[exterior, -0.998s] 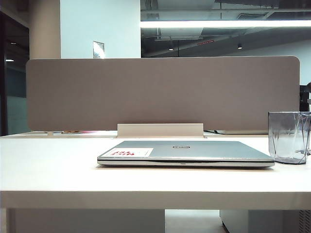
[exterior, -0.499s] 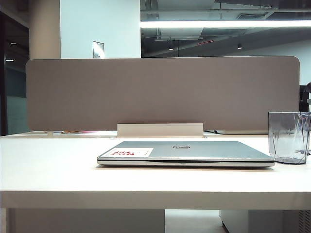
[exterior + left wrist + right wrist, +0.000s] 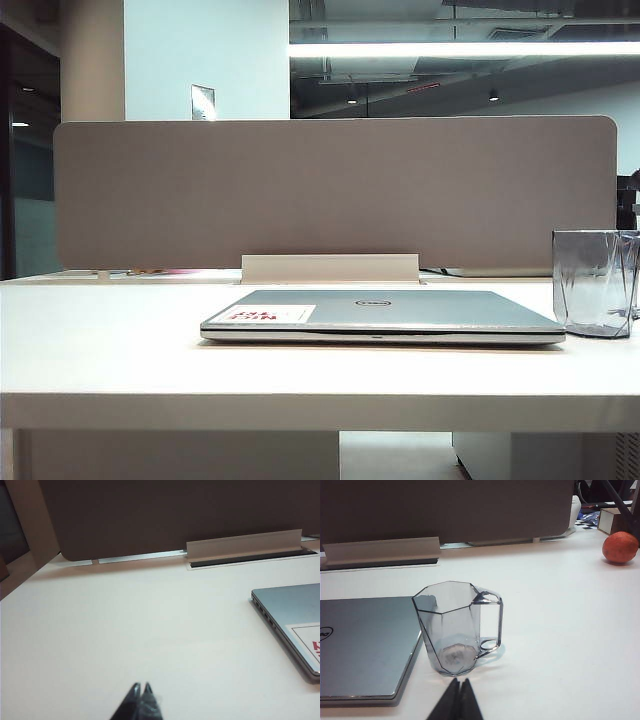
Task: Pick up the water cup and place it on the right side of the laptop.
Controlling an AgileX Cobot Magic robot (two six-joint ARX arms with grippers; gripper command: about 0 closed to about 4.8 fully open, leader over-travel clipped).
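Note:
The closed silver-grey laptop (image 3: 380,315) lies in the middle of the white table, its red-lettered sticker (image 3: 272,314) on the lid. The water cup (image 3: 595,283), clear and grey-tinted, stands upright just off the laptop's right edge. The right wrist view shows the cup (image 3: 454,627) with its loop handle (image 3: 492,625) turned away from the laptop (image 3: 365,645), and my right gripper (image 3: 459,682) shut and empty just short of the cup's base. My left gripper (image 3: 140,685) is shut and empty over bare table, apart from the laptop's corner (image 3: 290,620). Neither gripper shows in the exterior view.
A grey partition panel (image 3: 330,190) runs along the back of the table behind a white cable tray (image 3: 330,268). An orange-red fruit (image 3: 620,547) lies far beyond the cup near boxes and cables. The table's front edge (image 3: 320,395) faces the exterior camera.

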